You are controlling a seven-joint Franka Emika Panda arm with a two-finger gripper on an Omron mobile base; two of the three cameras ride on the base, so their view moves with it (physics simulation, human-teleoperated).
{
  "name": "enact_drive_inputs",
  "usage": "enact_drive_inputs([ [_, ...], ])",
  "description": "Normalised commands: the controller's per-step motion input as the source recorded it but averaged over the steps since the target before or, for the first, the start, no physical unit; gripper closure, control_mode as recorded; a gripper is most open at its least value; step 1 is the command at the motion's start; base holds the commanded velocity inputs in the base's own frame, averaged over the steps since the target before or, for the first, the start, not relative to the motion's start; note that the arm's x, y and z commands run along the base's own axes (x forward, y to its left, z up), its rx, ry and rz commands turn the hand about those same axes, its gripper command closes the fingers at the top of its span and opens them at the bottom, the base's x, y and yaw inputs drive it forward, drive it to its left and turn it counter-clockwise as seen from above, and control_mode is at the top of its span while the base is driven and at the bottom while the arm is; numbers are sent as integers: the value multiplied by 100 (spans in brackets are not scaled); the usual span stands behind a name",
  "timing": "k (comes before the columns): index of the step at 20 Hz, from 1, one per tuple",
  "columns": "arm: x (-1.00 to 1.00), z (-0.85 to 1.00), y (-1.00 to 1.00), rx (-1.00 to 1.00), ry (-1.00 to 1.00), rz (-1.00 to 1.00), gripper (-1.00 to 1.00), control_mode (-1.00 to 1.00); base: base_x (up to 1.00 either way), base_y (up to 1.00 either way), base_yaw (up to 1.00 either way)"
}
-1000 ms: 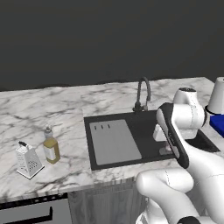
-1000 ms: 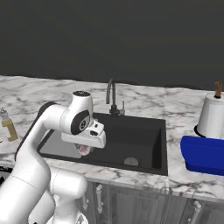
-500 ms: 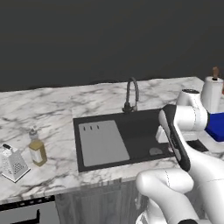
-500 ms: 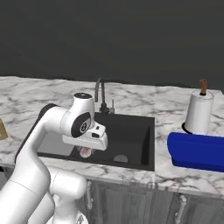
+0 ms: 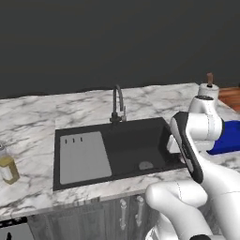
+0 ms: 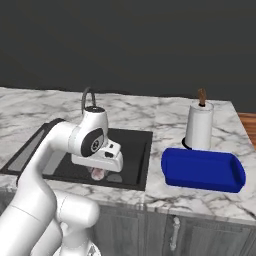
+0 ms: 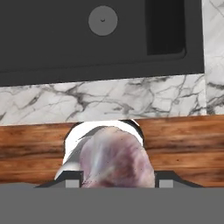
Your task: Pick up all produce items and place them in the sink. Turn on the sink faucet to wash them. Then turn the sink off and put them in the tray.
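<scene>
I see the marble counter with the black sink set in it, grey drainboard panel at its left, round drain near-right. Faucet stands at the far rim. Blue tray sits right of the sink, paper towel roll just behind it. My gripper is clenched around the pinkish-purple bulb, held in front of the sink, at the counter's front edge. Oil bottle far left.

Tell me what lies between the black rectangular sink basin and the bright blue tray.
In the right base view, a bare strip of white marble counter separates the black sink basin from the bright blue tray; nothing sits on it.
</scene>
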Motion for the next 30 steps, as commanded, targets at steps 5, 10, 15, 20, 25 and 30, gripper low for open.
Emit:
enact_drive_inputs([
  [5, 0, 0, 0, 0, 0, 0, 100, 100, 2, -68, 0],
  [10, 0, 0, 0, 0, 0, 0, 100, 100, 41, -21, 0],
  [15, 0, 0, 0, 0, 0, 0, 100, 100, 77, -4, 2],
  [20, 0, 0, 0, 0, 0, 0, 100, 100, 94, -2, 7],
  [25, 35, 0, 7, 0, 0, 9, 100, -100, 33, 0, 5],
  [30, 42, 0, 40, 0, 0, 22, 100, -100, 0, 0, 0],
])
